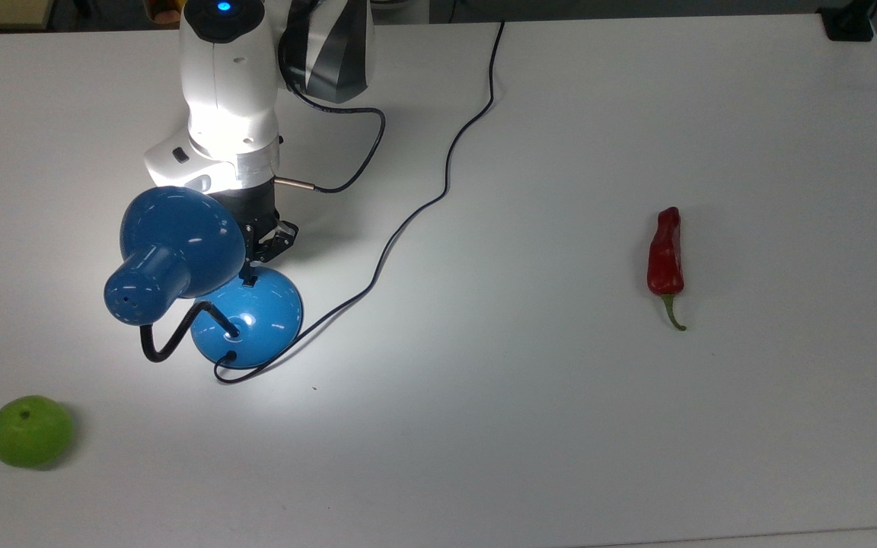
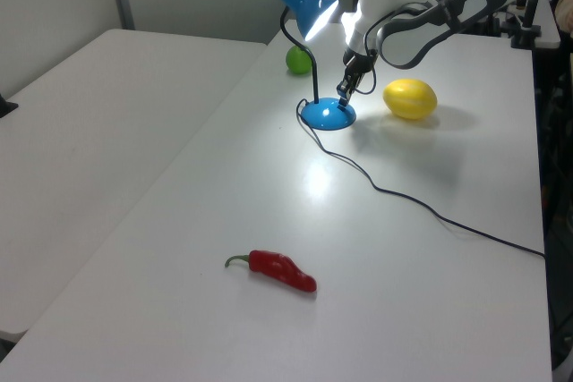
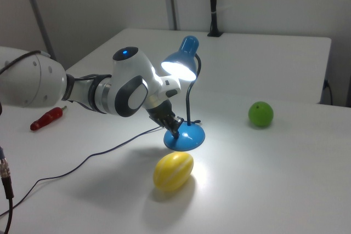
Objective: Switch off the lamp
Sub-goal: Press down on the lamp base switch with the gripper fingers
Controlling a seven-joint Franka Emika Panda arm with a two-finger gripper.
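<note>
I have the glossy blue desk lamp (image 1: 248, 316) with its bell-shaped shade standing on the white desk (image 1: 560, 426), toward the top view's left side and nearer the far edge than the near one. Its shade is lit and throws a bright patch onto the desk around the round domed base. The black gooseneck loops out from the base toward the top view's left and rises to the shade, which hangs above the base's left half in the top view. A small black switch (image 1: 249, 280) sits on the base's upper slope, and the thin black cord (image 1: 416, 213) runs from the base across the desk to the far edge.

My arm's black two-finger gripper (image 1: 256, 255) points down at the base, its tip right at the switch; in the right view the gripper (image 3: 174, 131) meets the left part of the base's top. I read the fingers as pressed close together with nothing between them. I cannot tell whether the tip presses the switch or only touches it.

A green round fruit (image 1: 30, 430) lies near the top view's lower left corner of the desk, well apart from the lamp. A red chilli pepper (image 1: 665, 255) lies toward the top view's right edge. In the right view a yellow oval fruit (image 3: 173, 171) rests just beside the base.
</note>
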